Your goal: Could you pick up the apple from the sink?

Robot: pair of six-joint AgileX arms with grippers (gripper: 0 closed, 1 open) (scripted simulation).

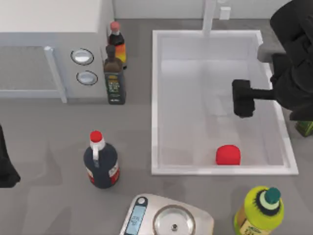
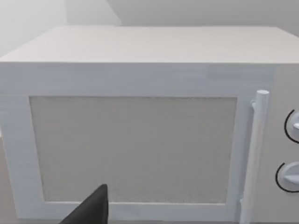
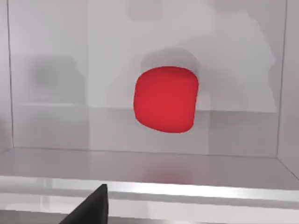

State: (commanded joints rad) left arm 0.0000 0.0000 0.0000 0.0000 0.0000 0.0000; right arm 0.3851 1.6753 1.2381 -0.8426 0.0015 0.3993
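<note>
The apple (image 1: 228, 155) is a bright red rounded blob lying on the sink floor near the front rim, right of the middle. In the right wrist view the apple (image 3: 166, 99) sits straight ahead with the floor of the basin behind it. The sink (image 1: 155, 98) is a large white rectangular basin with a faucet (image 1: 209, 17) at its far end. My right gripper (image 1: 243, 100) hangs over the basin's right half, apart from the apple and farther back than it. My left arm (image 1: 7, 164) is parked at the table's left edge.
A white microwave (image 1: 49, 44) stands at the back left, with two dark bottles (image 1: 114, 73) beside it. A red-capped dark bottle (image 1: 100, 161) stands left of the sink. A kitchen scale (image 1: 168, 220) and a yellow-green bottle (image 1: 259, 211) sit along the front edge.
</note>
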